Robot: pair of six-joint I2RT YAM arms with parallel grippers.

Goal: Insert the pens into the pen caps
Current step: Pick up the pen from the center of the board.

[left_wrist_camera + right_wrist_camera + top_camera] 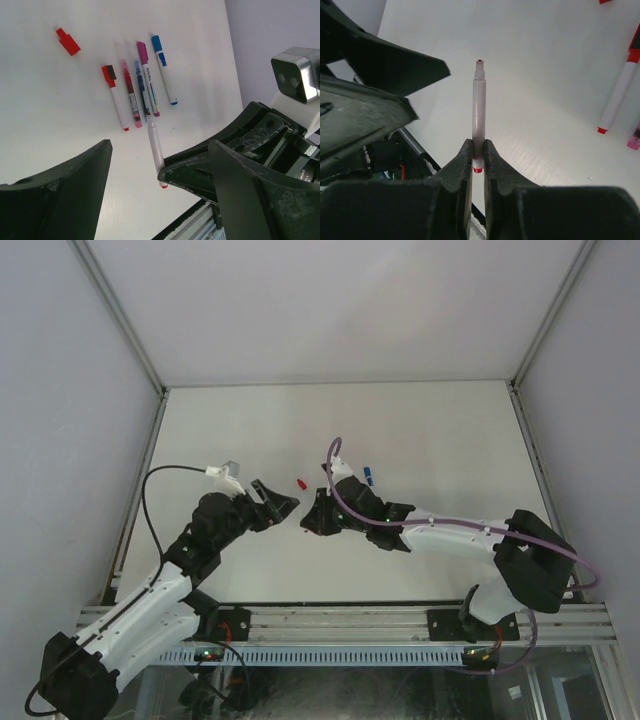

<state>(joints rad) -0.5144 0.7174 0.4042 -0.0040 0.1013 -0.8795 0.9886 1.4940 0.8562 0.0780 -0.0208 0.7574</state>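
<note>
Pen ready in the right gripper, red cap not yet picked up

Grip first: the right gripper [477, 150] has its jaws closed on the rear of a white pen [479, 110], just above the pen's red end; that low hold leaves nearly the whole barrel and the bare nib sticking out free, which I take to be deliberate, so that the other gripper can take hold without meeting the fingers.

The red cap [67, 41] lies loose on the white table [50, 110], touched by nothing; its colour matches the held pen's end, so it is probably the partner for this pen. The left gripper [283, 504] sits near the cap on the robot's side of it, jaws spread wide and empty; that wide stance suits taking the held pen by its free end.

To the right of the cap, a little apart from it, the other pens [142, 90] lie side by side in a neat row; a red, a magenta and a blue one look capped, while two between them I cannot judge.

My reading: the capping of this pen has not begun; the cap must still be grasped and then lined up with the nib; the cap is tiny, so a slightly off-centre pinch could flick it away.
</note>
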